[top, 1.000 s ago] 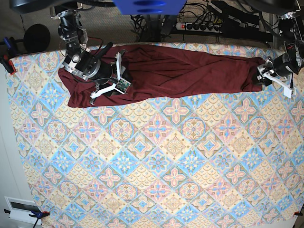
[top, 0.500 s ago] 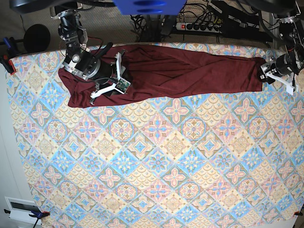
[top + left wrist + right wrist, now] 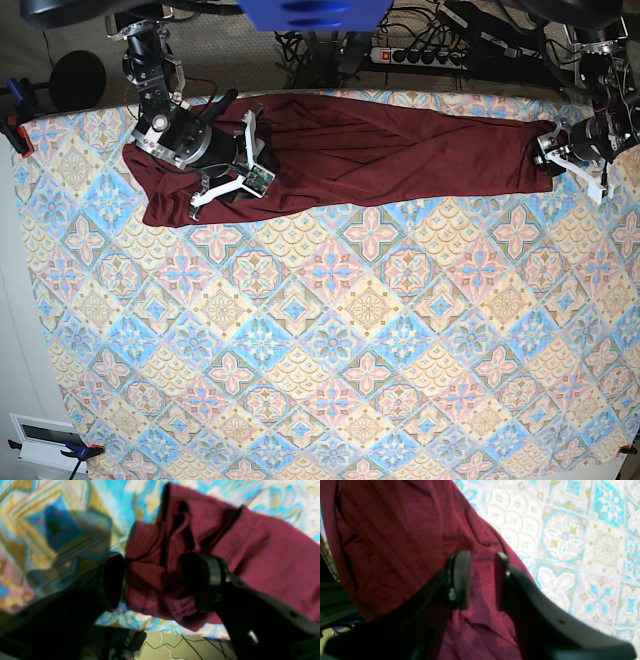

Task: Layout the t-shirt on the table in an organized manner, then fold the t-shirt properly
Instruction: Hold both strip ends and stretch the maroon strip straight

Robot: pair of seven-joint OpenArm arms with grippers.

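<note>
The dark maroon t-shirt lies stretched in a long wrinkled band along the far edge of the table. In the base view my left gripper is at the shirt's right end. Seen from the left wrist, that gripper stands partly open, and the bunched end of the t-shirt lies between its fingers. My right gripper rests over the shirt's left part. In the right wrist view this gripper has its jaws apart, and t-shirt fabric shows through the gap.
Behind the table's far edge are a power strip and cables. A black round object sits at the far left. A white box lies off the near left corner. Floor with cables shows past the table edge.
My left gripper has moved left and slightly back, from beside the shirt's right end to astride it. The right arm and the rest of the shirt have not moved.
</note>
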